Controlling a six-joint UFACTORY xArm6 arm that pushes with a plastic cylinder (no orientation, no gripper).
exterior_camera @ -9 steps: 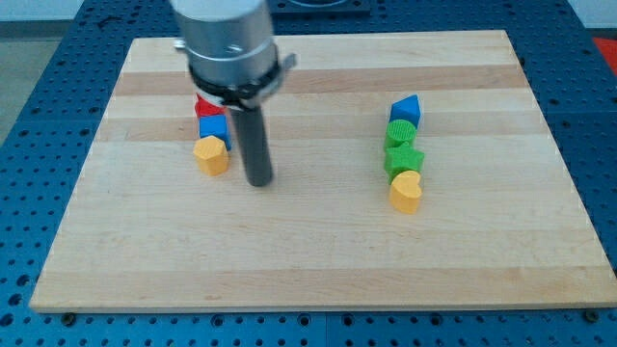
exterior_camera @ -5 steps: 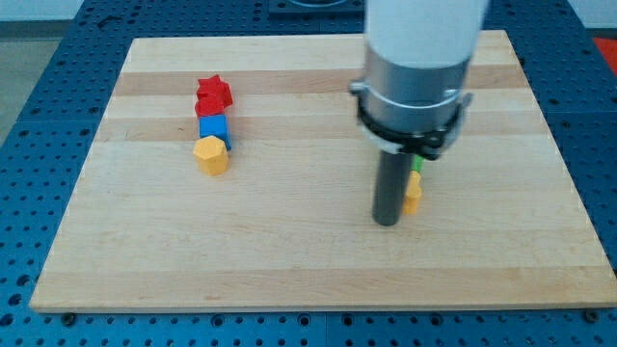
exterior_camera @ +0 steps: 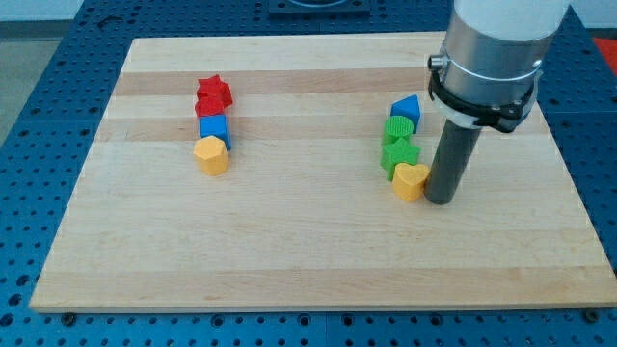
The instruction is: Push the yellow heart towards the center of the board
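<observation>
The yellow heart [exterior_camera: 410, 180] lies right of the board's middle, at the bottom end of a short column of blocks. Above it are two green blocks [exterior_camera: 400, 152] and a blue block [exterior_camera: 407, 109]. My tip [exterior_camera: 442, 200] stands on the board right next to the heart's right side, touching it or nearly so. The arm's grey body rises above it toward the view's top right.
A second column stands at the view's left: a red star-like block [exterior_camera: 214, 93], a blue cube [exterior_camera: 213, 127] and a yellow hexagon-like block [exterior_camera: 210, 154]. The wooden board [exterior_camera: 308, 260] lies on a blue perforated table.
My tip swept from beside the left column across the board to the heart's left, then round to its right side. The heart sits slightly higher than before.
</observation>
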